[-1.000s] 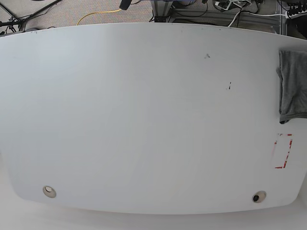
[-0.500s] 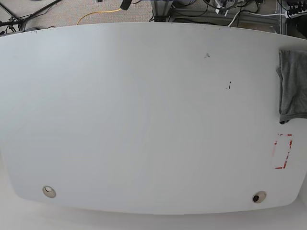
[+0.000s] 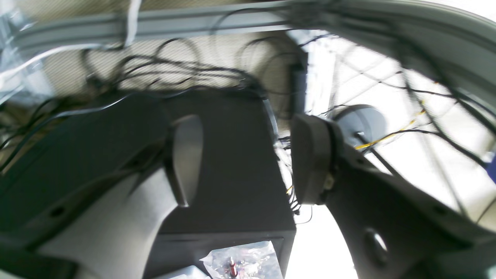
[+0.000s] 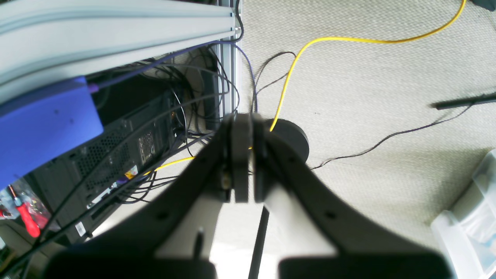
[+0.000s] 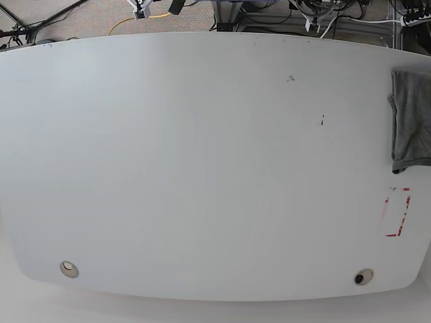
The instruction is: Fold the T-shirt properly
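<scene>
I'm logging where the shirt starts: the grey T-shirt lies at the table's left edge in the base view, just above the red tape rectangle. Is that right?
Not quite. The base view shows the grey T-shirt at the right edge of the table, partly cut off by the frame. The rest holds: it lies just above the red tape rectangle.

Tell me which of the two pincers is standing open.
The left pincer: its wrist view shows a wide gap between the two fingers, with nothing in it. The right pincer has its fingers pressed flat together.
</scene>
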Controlling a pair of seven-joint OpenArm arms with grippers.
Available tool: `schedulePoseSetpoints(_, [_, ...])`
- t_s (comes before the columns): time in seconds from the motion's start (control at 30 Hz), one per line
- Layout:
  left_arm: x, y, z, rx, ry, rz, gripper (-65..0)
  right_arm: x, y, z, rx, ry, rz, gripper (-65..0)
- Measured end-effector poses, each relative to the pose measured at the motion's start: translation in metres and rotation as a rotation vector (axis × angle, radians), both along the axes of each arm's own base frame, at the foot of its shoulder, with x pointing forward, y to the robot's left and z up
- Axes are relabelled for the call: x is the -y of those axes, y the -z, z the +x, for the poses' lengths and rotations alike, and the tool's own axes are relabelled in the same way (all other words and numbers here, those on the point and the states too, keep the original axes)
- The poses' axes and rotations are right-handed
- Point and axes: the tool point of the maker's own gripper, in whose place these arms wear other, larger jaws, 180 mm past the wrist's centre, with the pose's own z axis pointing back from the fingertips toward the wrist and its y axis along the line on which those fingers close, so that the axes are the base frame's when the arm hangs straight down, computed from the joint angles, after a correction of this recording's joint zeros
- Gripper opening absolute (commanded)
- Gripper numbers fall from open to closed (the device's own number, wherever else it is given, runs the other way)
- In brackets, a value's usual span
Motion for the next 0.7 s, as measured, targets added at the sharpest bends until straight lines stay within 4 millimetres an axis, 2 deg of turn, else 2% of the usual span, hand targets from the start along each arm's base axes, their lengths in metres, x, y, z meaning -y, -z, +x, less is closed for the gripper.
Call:
schedulePoseSetpoints(0.07, [-0.002, 0.004, -0.008, -0.048, -0.017, 0.03, -31.8, -0.005, 0.004, -0.003, -0.027, -0.007, 0.007, -64.4])
schedulePoseSetpoints(0.13, [0.005, 0.006, -0.012, -0.083, -0.023, 0.021, -31.8, -0.01, 0.006, -0.006, -0.044, -0.003, 0.015, -64.4])
schedulePoseSetpoints(0.23, [0.009, 0.007, -0.001, -0.076, -0.026, 0.024, -31.8, -0.017, 0.01, -0.008, -0.068, -0.002, 0.029, -64.4])
schedulePoseSetpoints(0.33, [0.004, 0.006, 0.018, -0.036, -0.028, 0.049, -31.8, -0.022, 0.012, -0.009, -0.09, 0.002, 0.04, -64.2])
schedulePoseSetpoints(0.4, [0.0, 0.006, 0.022, -0.024, -0.027, 0.059, -31.8, -0.022, 0.013, -0.011, -0.098, 0.005, 0.041, -64.2])
schedulePoseSetpoints(0.7, [0.001, 0.007, 0.002, -0.076, 0.034, 0.064, -31.8, -0.022, 0.013, -0.014, -0.106, 0.006, 0.041, -63.9])
